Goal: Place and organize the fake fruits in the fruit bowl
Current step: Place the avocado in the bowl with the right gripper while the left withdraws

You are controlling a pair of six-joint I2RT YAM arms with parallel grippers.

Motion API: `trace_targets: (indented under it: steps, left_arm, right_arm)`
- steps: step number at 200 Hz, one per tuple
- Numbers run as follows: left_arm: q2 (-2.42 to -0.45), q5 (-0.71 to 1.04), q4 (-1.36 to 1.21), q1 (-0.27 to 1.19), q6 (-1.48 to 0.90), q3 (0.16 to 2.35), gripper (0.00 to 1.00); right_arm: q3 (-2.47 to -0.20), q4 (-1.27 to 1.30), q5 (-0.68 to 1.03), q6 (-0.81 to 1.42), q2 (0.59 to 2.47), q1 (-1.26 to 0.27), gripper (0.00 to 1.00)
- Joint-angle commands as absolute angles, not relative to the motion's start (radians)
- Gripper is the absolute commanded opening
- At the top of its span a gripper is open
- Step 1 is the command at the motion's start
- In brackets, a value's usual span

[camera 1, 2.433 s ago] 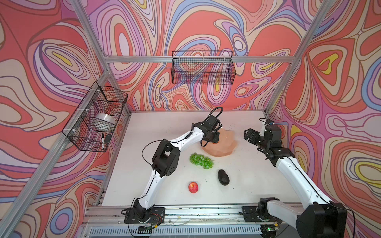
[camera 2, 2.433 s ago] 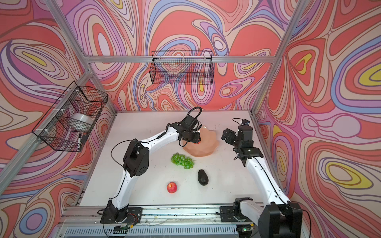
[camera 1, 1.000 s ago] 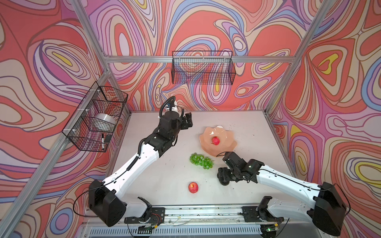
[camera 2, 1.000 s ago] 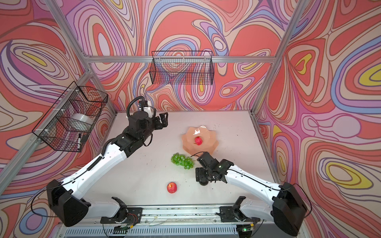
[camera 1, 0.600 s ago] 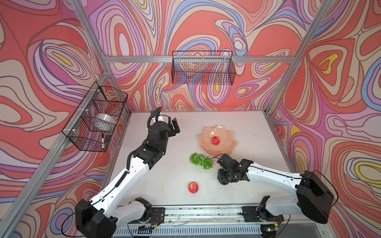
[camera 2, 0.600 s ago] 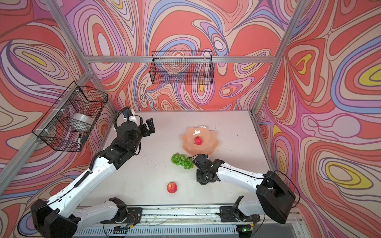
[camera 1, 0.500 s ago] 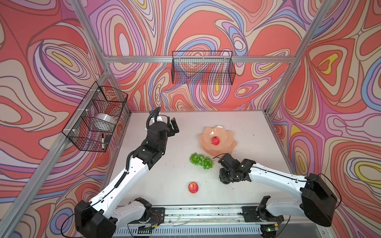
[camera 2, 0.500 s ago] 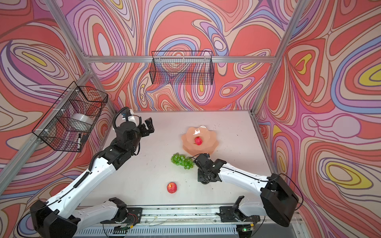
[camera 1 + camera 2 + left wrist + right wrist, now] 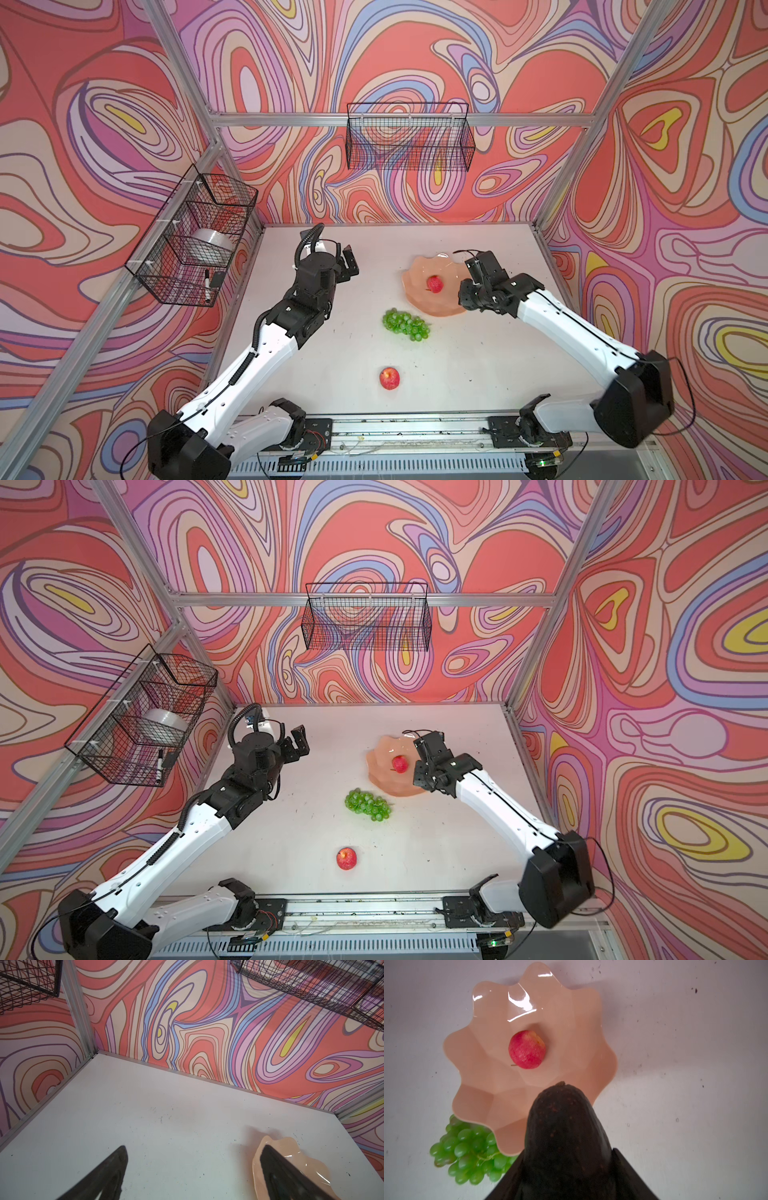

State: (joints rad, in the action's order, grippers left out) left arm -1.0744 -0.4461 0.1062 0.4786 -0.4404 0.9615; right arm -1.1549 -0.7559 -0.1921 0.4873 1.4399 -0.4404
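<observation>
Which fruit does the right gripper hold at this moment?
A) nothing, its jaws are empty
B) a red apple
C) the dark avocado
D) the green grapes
C: in the right wrist view the dark avocado is clamped in the right gripper over the rim of the fruit bowl, while one apple lies in the bowl and the grapes lie on the table.

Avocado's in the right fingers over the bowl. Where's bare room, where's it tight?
In the bowl, bare facets ring the centre apple. The table is open between the grapes and the loose apple. Tight: grapes lie close beside the bowl's rim.
</observation>
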Motion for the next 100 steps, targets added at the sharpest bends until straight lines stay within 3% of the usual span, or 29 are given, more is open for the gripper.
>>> trace_targets:
  steps: [1, 36, 100]
  left_arm:
    - [-1.019, -0.468, 0.163, 0.472, -0.445, 0.938, 1.0]
    - [-0.961, -0.412, 0.193, 0.47, -0.421, 0.896, 1.0]
    - [-0.884, -0.323, 0.204, 0.468, -0.442, 0.841, 1.0]
  right_arm:
    - [-1.236, -0.649, -0.167, 0.363, 1.569, -0.415, 0.49]
    - [-1.336, -0.606, -0.151, 0.323, 1.742, -0.384, 0.48]
    - [-1.341, -0.557, -0.1, 0.328, 1.846, -0.359, 0.48]
